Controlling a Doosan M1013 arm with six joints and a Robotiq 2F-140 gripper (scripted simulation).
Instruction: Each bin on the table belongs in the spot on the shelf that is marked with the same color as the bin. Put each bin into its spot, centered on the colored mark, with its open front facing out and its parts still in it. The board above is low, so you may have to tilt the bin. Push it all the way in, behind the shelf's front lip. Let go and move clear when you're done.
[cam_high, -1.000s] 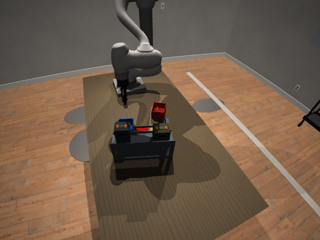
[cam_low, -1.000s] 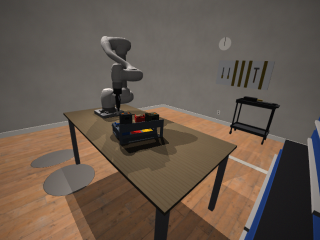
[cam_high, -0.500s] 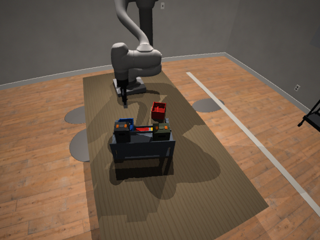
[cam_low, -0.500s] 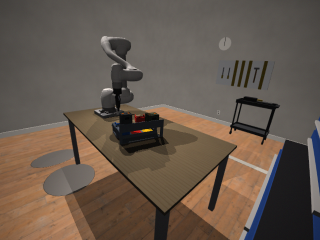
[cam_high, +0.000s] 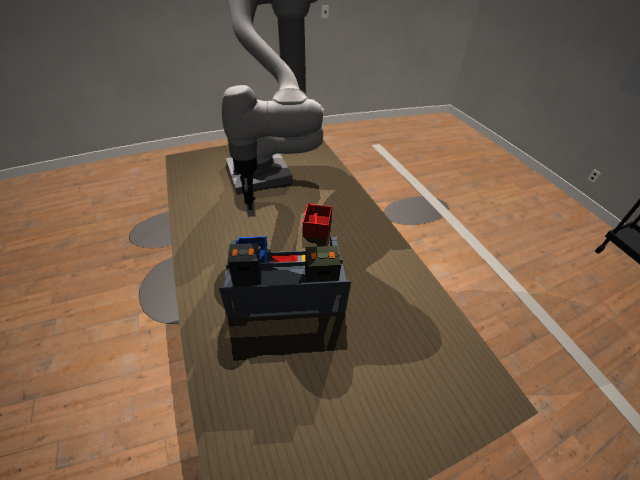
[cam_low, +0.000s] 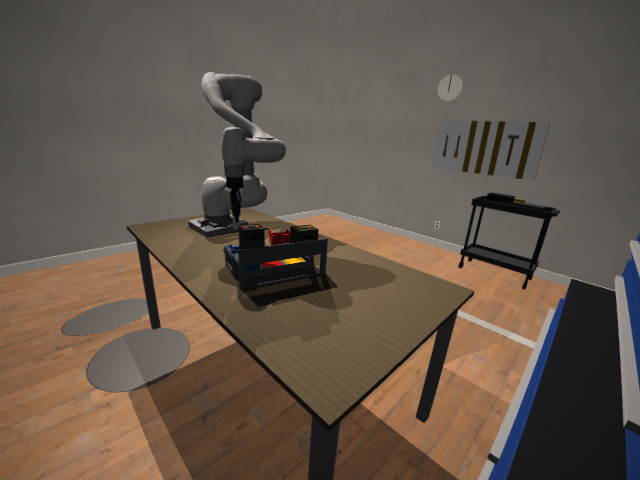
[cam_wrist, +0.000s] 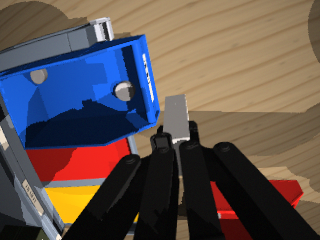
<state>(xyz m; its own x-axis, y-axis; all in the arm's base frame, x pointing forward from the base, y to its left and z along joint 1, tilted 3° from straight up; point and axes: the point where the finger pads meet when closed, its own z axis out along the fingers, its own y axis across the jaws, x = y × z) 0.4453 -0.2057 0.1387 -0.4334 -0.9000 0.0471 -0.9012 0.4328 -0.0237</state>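
Observation:
The blue bin lies at one end of the shelf, slightly askew, its labelled end sticking out past the shelf's front edge. Two round grey parts are in it. The red mark and yellow mark are bare where they show. The red bin stands on the table in front of the shelf's other end. My gripper is shut and empty, in front of and above the blue bin's outer end.
Two dark boxes with orange latches stand on the shelf's top board, one above the blue bin's end and one at the other end. The arm's base is behind the gripper.

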